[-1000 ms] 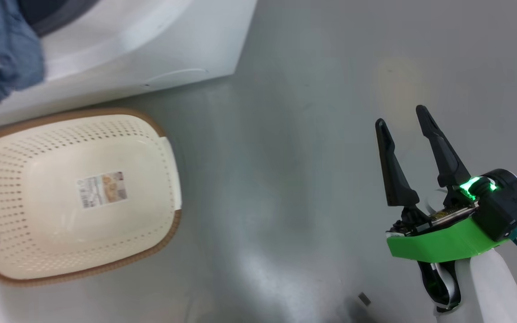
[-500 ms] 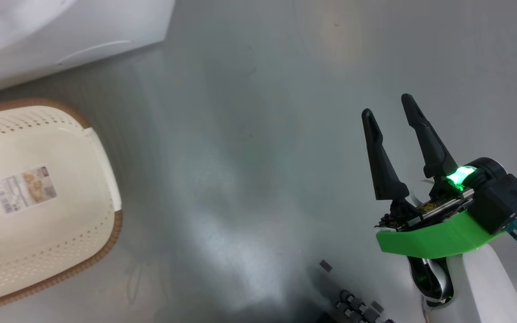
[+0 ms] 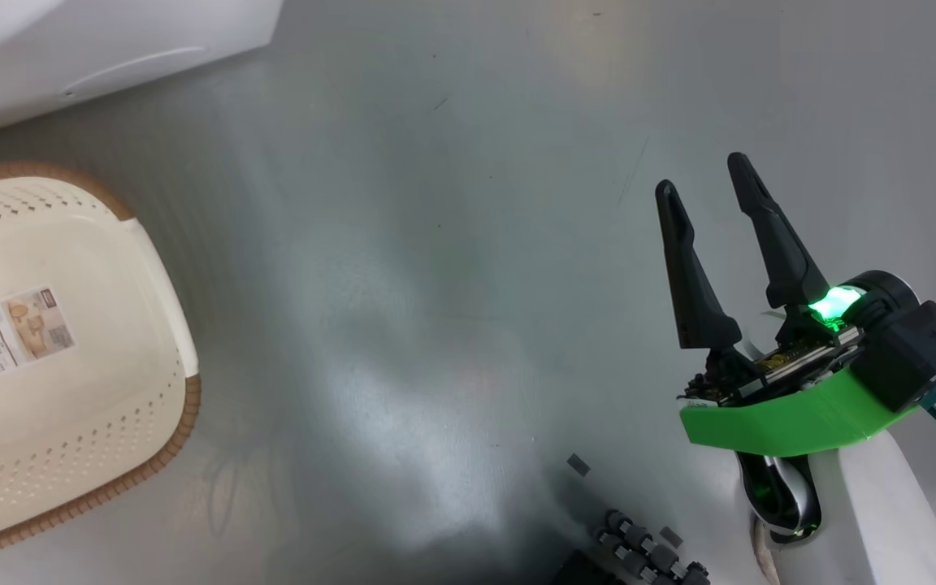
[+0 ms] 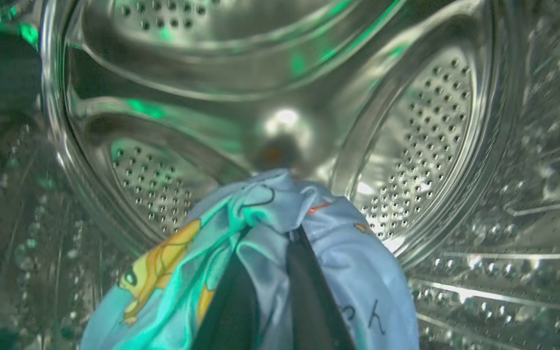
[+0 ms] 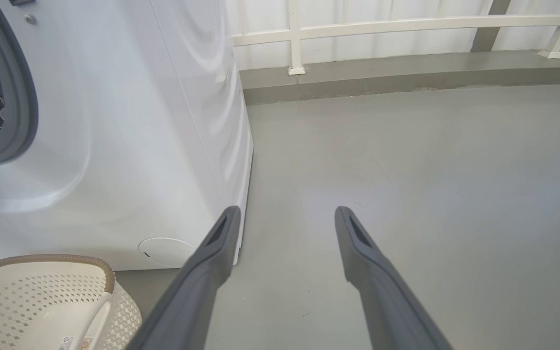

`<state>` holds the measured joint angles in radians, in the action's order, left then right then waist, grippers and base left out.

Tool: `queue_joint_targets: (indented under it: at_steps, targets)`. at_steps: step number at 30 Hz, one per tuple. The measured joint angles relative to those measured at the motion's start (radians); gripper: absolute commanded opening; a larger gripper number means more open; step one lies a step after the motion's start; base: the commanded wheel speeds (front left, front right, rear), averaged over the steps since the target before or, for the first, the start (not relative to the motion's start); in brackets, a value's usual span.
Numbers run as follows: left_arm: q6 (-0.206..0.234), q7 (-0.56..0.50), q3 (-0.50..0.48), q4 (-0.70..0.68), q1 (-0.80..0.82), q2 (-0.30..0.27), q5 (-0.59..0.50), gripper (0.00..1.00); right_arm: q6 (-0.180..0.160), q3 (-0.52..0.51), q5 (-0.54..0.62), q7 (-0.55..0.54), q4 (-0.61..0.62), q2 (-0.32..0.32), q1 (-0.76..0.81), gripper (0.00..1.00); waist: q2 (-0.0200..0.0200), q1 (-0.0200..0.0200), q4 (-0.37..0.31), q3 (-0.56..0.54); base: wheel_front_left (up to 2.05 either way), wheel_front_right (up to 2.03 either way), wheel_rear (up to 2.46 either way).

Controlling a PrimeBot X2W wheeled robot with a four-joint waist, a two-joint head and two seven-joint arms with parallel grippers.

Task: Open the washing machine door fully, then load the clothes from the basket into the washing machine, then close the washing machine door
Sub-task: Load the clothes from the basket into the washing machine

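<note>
Now my left gripper (image 4: 272, 243) is deep in the steel drum (image 4: 421, 126) of the big white washing machine (image 5: 139, 146).
It pinches the light blue cloth with orange figures (image 4: 163, 272); my right gripper (image 3: 699, 175) hangs spread and empty, well apart from the cream-white perforated basket (image 3: 70, 455).

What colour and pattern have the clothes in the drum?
The clothes are light blue with orange printed figures; clearest in the left wrist view.
</note>
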<state>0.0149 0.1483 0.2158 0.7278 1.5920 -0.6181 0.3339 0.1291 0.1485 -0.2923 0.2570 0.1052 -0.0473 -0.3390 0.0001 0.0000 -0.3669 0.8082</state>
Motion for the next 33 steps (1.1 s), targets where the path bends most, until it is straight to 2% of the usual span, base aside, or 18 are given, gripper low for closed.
queue_joint_targets:
  at_steps: [7,8,9,10,11,19,23,28,33]
  targets:
    - [-0.011,-0.042,-0.001,0.111,-0.001,0.014,0.028,0.00,0.000,0.002,0.000,0.000,0.000,0.000,-0.008,1.00,0.0000,0.0000,0.007,0.005,0.00,0.00,0.00]
    - [-0.012,-0.051,-0.001,0.123,-0.002,0.019,0.035,0.07,0.000,0.002,0.000,0.000,0.000,0.000,-0.008,1.00,0.0000,0.0000,0.008,0.005,0.00,0.00,0.00]
    - [-0.012,-0.057,0.000,0.134,-0.002,0.023,0.039,0.48,0.000,0.001,0.000,0.000,0.000,0.000,-0.008,1.00,0.0000,0.0000,0.009,0.005,0.00,0.00,0.00]
    - [-0.012,-0.059,-0.001,0.142,-0.002,0.026,0.039,0.82,0.000,0.001,0.001,0.000,0.000,0.000,-0.008,1.00,0.0000,0.0000,0.011,0.005,0.00,0.00,0.00]
    - [-0.016,-0.059,-0.001,0.148,-0.002,0.028,0.040,1.00,0.000,0.001,0.002,0.000,-0.001,0.000,-0.009,1.00,0.0000,0.0000,0.012,0.004,0.00,0.00,0.00]
    - [-0.016,-0.003,0.000,0.163,-0.050,0.052,0.064,1.00,0.000,-0.009,0.010,0.000,-0.003,0.000,-0.010,1.00,0.0000,0.0000,0.027,-0.020,0.00,0.00,0.00]
    - [0.011,0.028,0.004,0.127,-0.143,0.084,0.071,1.00,0.000,-0.026,0.034,0.000,-0.005,0.000,-0.009,1.00,0.0000,0.0000,0.042,-0.044,0.00,0.00,0.00]
    - [0.030,0.067,0.004,0.033,-0.279,0.103,0.089,1.00,0.000,-0.039,0.053,0.000,-0.009,0.000,-0.008,1.00,0.0000,0.0000,0.064,-0.081,0.00,0.00,0.00]
    - [0.078,0.092,-0.006,-0.130,-0.468,0.128,0.100,1.00,0.000,-0.059,0.072,0.000,-0.016,0.000,0.001,1.00,0.0000,0.0000,0.090,-0.127,0.00,0.00,0.00]
